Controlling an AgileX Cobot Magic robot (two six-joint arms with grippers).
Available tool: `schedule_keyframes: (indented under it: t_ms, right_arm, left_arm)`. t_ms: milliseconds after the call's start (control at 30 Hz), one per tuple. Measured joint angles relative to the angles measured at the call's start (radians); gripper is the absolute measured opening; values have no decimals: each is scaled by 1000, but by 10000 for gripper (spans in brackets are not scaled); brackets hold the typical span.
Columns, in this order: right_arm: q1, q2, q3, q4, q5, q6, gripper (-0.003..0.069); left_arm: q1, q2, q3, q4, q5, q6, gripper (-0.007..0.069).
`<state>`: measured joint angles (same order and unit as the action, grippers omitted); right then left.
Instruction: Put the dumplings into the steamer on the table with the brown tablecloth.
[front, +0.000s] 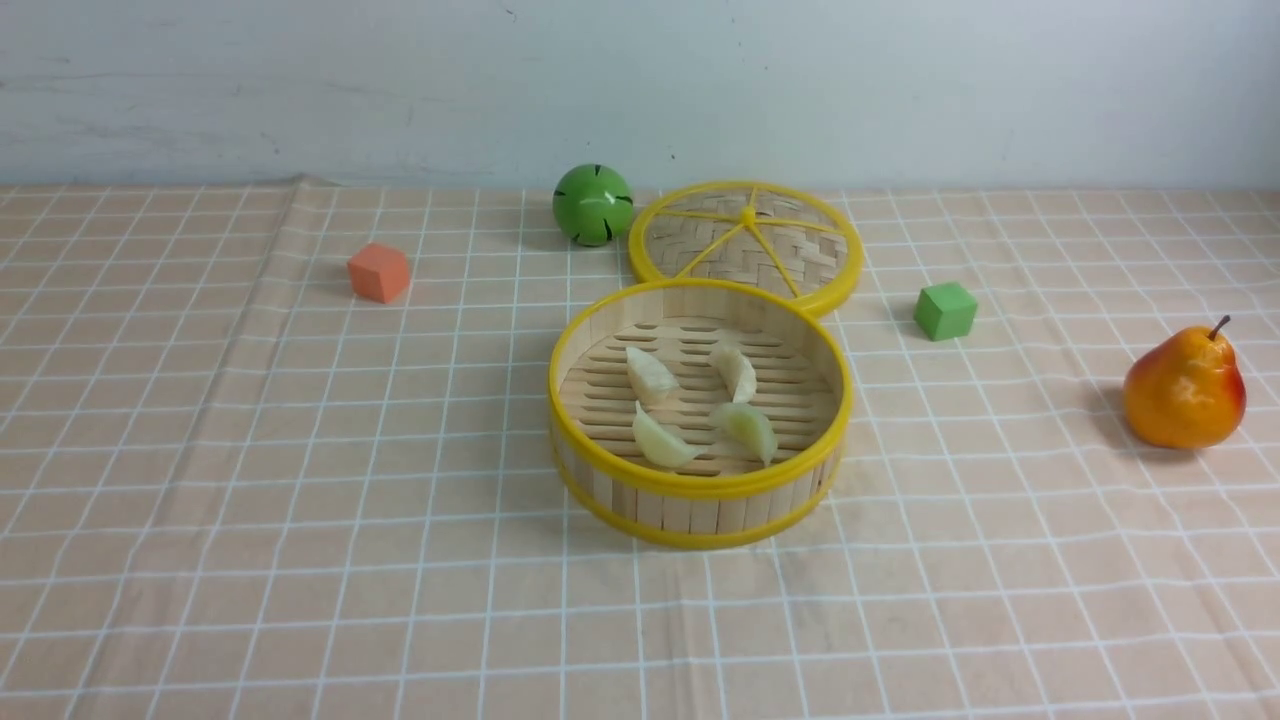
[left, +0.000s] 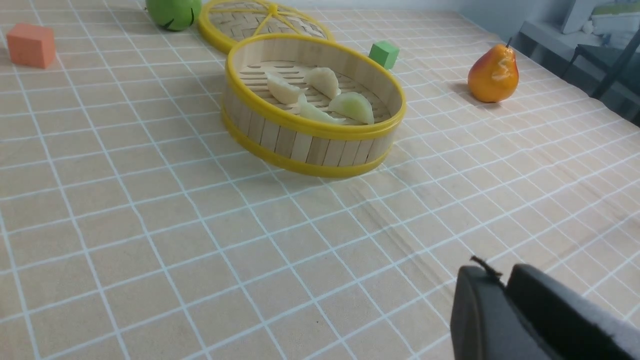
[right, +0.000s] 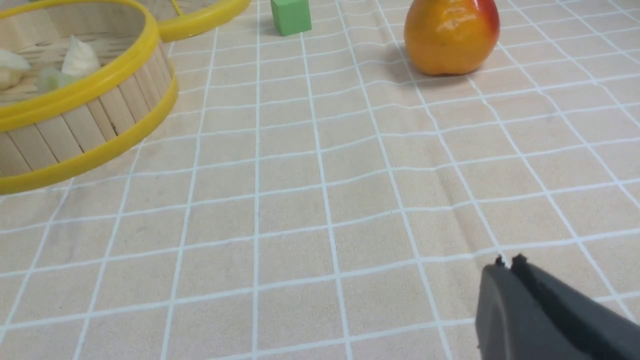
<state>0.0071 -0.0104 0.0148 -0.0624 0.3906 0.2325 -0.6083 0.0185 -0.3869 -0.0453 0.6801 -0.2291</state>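
The four small whitish-green pleated dumplings lie inside the round bamboo steamer with yellow rims, which stands in the middle of the light brown tablecloth with white grid lines. The left gripper and the right gripper are both above bare cloth, well away from the steamer, fingers pressed together and holding nothing.

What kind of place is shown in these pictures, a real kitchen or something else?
Probably a robot test bench, not a real kitchen: a table under a brown tablecloth against a bare pale wall, set with props, a steamer with dumplings, coloured cubes and a glossy pear.
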Motion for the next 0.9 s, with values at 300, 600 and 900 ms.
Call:
schedule_keyframes:
  t_ms: [300,600,900]
  right_arm:
    - [0,0,0,0,0,-1,2]
    - [0,0,0,1,0,-1,10]
    - [0,0,0,1,0,-1,22]
  left_arm:
    - [0,0,0,0,0,0,71]
    - [0,0,0,0,0,0,74]
    - [0,0,1,0,-1,0,84]
